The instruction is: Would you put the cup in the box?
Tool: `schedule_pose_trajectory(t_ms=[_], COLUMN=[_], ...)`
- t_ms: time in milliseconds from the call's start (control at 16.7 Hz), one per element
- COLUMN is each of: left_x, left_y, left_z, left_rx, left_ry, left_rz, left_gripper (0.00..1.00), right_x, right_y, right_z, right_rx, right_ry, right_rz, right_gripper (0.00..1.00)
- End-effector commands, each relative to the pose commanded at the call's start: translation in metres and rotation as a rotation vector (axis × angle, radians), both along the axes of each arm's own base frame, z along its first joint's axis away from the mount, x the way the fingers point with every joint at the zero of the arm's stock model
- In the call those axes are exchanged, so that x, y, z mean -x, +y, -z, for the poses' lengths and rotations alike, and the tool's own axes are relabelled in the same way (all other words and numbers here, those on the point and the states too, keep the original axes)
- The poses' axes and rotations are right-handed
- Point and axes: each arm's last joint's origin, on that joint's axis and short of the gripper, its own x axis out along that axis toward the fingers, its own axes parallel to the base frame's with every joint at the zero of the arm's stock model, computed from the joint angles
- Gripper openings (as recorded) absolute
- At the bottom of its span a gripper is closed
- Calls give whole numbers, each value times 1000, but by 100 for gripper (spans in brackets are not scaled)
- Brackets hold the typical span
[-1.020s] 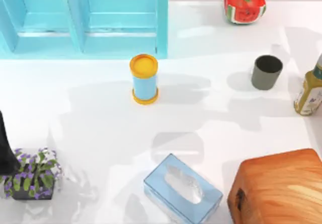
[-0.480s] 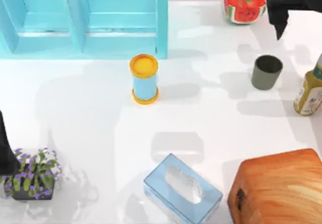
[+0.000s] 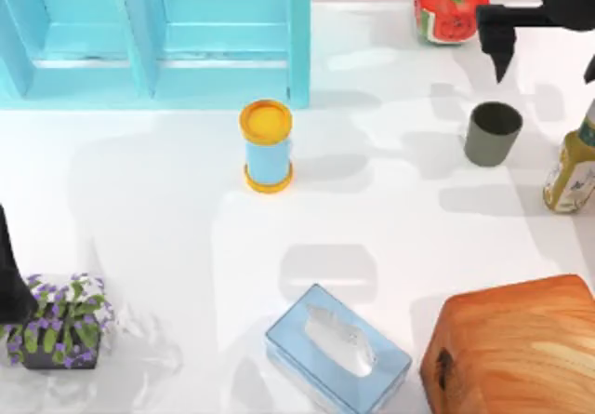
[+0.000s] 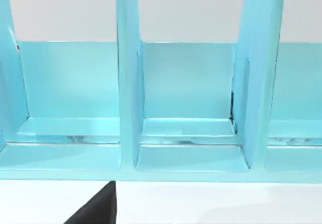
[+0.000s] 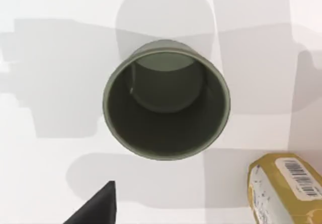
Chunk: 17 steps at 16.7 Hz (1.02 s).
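The dark grey-green cup (image 3: 493,133) stands upright on the white table at the right, mouth up and nothing in it (image 5: 166,100). My right gripper (image 3: 546,68) hangs open just behind the cup, above the table, fingers spread wide and touching nothing. One dark fingertip (image 5: 95,206) shows beside the cup in the right wrist view. The orange-brown wooden box (image 3: 516,349) sits at the front right corner, with a dark hole in its left side. My left arm (image 3: 7,274) is parked at the left edge. One of its fingers (image 4: 98,209) sits well off centre, facing the blue shelf.
A yellow-green bottle (image 3: 572,167) stands close to the right of the cup. A blue cylinder with yellow ends (image 3: 267,146) is mid-table, and a pale-blue tissue box (image 3: 337,349) lies left of the box. The blue shelf (image 3: 158,33), watermelon pot (image 3: 452,5) and flower pot (image 3: 60,326) line the edges.
My right gripper has come into the top view from the back right and moved toward the cup. The cup and the other objects have not moved.
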Motion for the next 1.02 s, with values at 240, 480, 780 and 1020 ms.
schedule_pose_trajectory(t_ms=[240, 480, 780, 1020], left_x=[0, 0, 0, 0], left_y=[0, 0, 0, 0], left_z=[0, 0, 0, 0], left_rx=[0, 0, 0, 0], left_ry=[0, 0, 0, 0], left_rz=[0, 0, 0, 0], left_gripper=[100, 100, 100, 100], right_x=[-4, -11, -10, -10], right_y=[1, 2, 2, 2], right_z=[22, 73, 99, 99], right_rx=[1, -2, 0, 0], right_ry=[5, -9, 0, 0], right_rz=[-5, -5, -5, -5], right_gripper=[100, 100, 100, 85])
